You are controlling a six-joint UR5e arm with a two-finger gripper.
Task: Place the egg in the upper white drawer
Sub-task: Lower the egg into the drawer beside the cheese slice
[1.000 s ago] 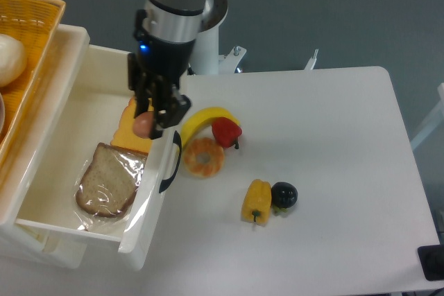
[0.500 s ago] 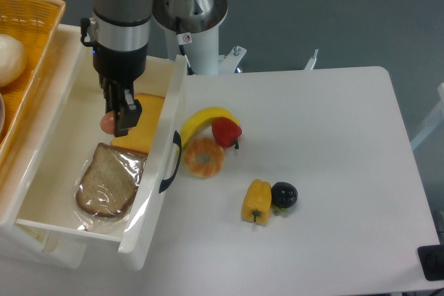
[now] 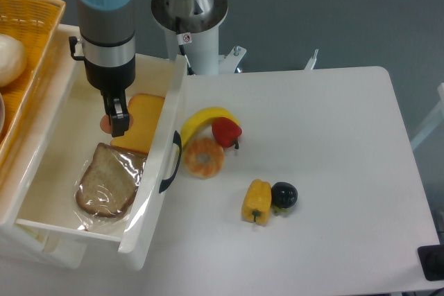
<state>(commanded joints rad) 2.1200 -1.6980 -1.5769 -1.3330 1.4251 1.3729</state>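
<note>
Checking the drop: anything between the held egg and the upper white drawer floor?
Nothing visible. The gripper holds the egg over bare floor of the upper white drawer, beside the cheese slice and above the wrapped bread.

one fixed camera (high, frontal) overlooks the table (image 3: 333, 143).

Eggs: one egg (image 3: 105, 123)
Drawers: one upper white drawer (image 3: 149, 216)
Baskets: one (image 3: 31, 12)
Buns: one (image 3: 10, 58)
Bread slices: one (image 3: 107, 188)
Cheese slices: one (image 3: 142, 126)
Bananas: one (image 3: 201, 119)
Doughnuts: one (image 3: 203, 157)
Peppers: two, red (image 3: 226, 132) and yellow (image 3: 256, 200)
Dark round fruits: one (image 3: 284, 195)
</note>
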